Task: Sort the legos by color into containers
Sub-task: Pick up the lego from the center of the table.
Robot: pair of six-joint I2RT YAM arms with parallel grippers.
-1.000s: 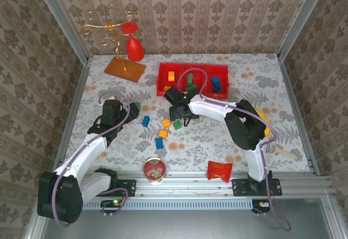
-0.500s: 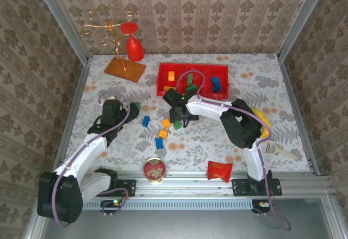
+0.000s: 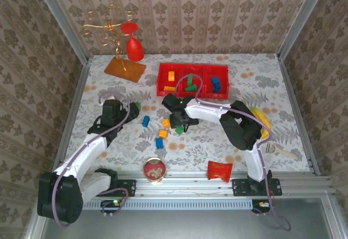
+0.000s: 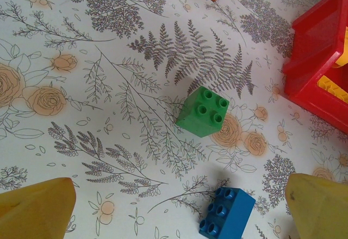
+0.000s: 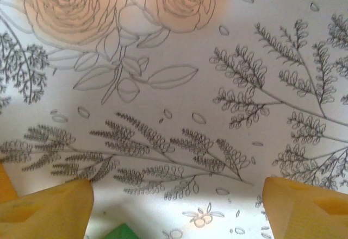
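**Hovering over the loose legos, both grippers empty**

The containers (image 3: 193, 65) sit at the far middle of the table (image 3: 304, 87), three red compartments in a row. Yellow pieces (image 3: 171, 76) are in the left one, green pieces (image 3: 189, 82) in the middle and blue pieces (image 3: 216, 83) in the right.

Six legos lie loose on the floral cloth near of them. A green lego (image 3: 137, 106) is furthest left. To its right come a blue lego (image 3: 145, 121), two orange legos (image 3: 166, 123), a second blue one (image 3: 159, 142) and a second green one (image 3: 178, 130).

The left gripper (image 4: 175, 190) has its yellow fingers (image 4: 32, 209) spread wide and holds nothing. The leftmost green lego lies studs-up ahead of it, and the blue lego lies closer, right of centre. A corner of the containers shows at the right edge of that view.

The right gripper (image 5: 176, 195) points down at bare cloth, fingers well apart and empty. A green corner shows at the bottom edge, nearer its left finger.

From above, the right arm (image 3: 209, 108) reaches left across the cloth. Its wrist covers part of the containers' near wall at the left end, between the bins and the loose legos.

A gold wire stand (image 3: 111, 27) on an orange base (image 3: 125, 68) stands at the far left, apart from the bins. A round tin (image 3: 154, 169) and a red packet (image 3: 219, 170) lie at the near edge. A yellow object (image 3: 265, 120) is half hidden behind the right arm, and I cannot tell what it is.
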